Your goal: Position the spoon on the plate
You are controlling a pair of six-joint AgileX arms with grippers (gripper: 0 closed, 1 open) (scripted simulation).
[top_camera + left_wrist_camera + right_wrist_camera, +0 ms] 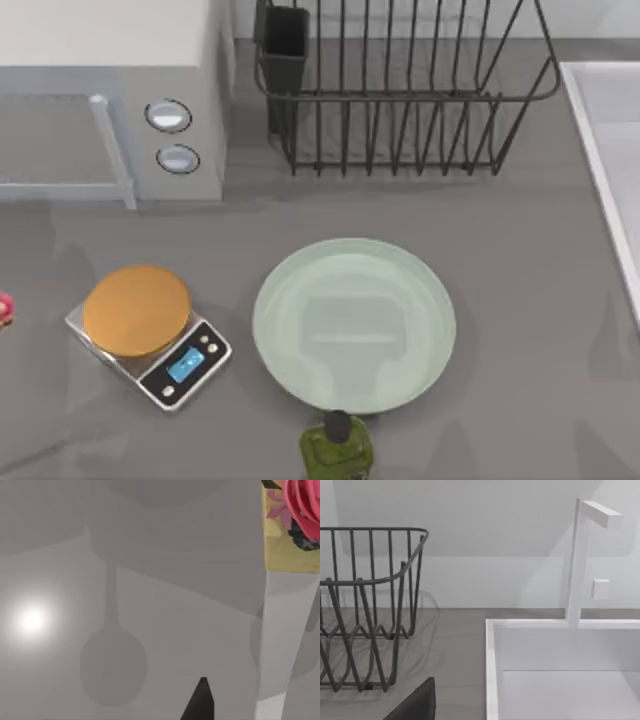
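**A:** Starting from the table's near edge, what's there?

**B:** A green bottle point(338, 452) just touching the rim of the plate point(354, 300), which lies bare at the table's middle. The kitchen scale point(150, 335) sits beside it, toward the left edge.

**A:** And the spoon?

**B:** It isn't on the plate. The left wrist view has a spoon-shaped shadow point(113, 667) on a grey surface. A pink speck point(3, 308) at the left edge may be its knob, though I can't be sure.

**A:** Grippers?

**B:** Dark tips of the left gripper point(200, 702) and right gripper point(415, 704). I cannot tell whether either is open or closed.

**A:** So the step in hand?

**B:** Fetching, I'd judge. Next the spoon must come over the plate's middle, clear of scale and bottle, then down. Farther back stand the microwave point(110, 90), dish rack point(400, 90) and sink point(610, 150).
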